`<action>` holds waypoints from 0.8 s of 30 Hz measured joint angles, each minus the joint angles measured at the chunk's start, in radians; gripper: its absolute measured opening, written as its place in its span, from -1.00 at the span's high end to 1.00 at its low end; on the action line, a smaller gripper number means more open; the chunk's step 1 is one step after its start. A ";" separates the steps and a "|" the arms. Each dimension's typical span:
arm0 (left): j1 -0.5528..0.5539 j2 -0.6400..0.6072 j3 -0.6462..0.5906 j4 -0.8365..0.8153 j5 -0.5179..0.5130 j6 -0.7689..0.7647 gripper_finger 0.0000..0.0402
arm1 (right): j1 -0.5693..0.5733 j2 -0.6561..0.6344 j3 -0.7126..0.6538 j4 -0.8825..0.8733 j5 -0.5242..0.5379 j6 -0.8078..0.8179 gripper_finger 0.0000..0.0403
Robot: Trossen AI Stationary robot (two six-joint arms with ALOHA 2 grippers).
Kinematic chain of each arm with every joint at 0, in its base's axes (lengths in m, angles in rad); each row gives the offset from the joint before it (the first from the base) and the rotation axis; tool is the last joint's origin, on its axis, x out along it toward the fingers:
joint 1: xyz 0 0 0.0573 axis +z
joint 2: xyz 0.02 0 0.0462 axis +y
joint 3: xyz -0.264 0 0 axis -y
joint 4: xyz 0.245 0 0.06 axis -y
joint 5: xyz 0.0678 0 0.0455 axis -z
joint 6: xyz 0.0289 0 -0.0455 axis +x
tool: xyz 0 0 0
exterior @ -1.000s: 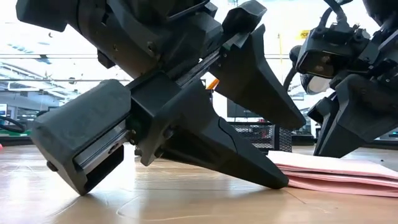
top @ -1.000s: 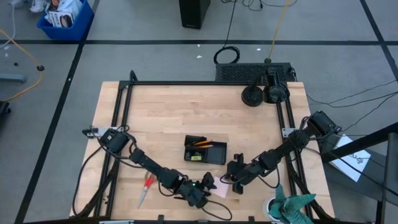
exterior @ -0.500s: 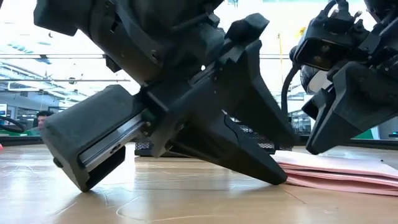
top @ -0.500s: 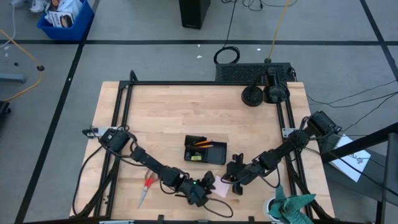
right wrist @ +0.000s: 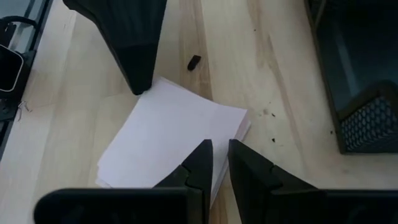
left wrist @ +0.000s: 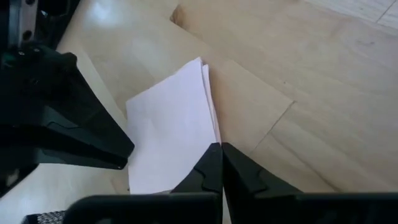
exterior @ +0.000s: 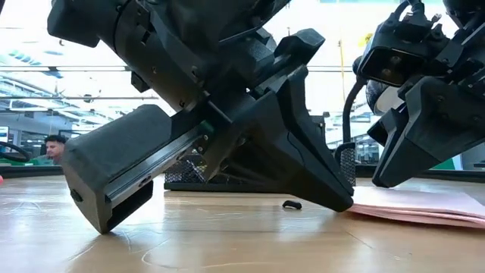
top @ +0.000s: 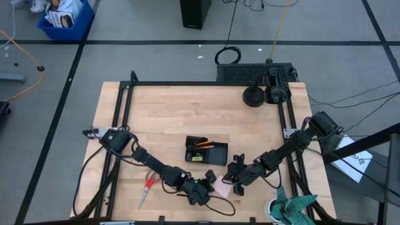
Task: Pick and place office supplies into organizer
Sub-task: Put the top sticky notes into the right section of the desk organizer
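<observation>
The pink pad (top: 220, 189) lay flat on the worktop (top: 187, 112), near edge, just right of centre and just near of the organizer (top: 206, 152). Both tools met at it. The left tool (left wrist: 221, 163) had its fingers pressed together, tips at the pad's edge, pinching nothing. The right tool (right wrist: 219, 155) hovered above the pad with fingers narrowly parted, holding nothing. A tiny black clip (right wrist: 193, 62) lay loose beside the pad. The organizer already held orange pencils (top: 201, 144) and something yellow. The scissors (top: 146, 187) waited on the worktop to the left. By that showing the task was partly done: pad, clip and scissors remained.
</observation>
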 joint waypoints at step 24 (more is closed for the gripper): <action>-0.032 0.026 0.229 -0.262 -0.211 -0.053 1.00 | 0.158 -0.179 0.002 0.173 0.126 -0.317 0.38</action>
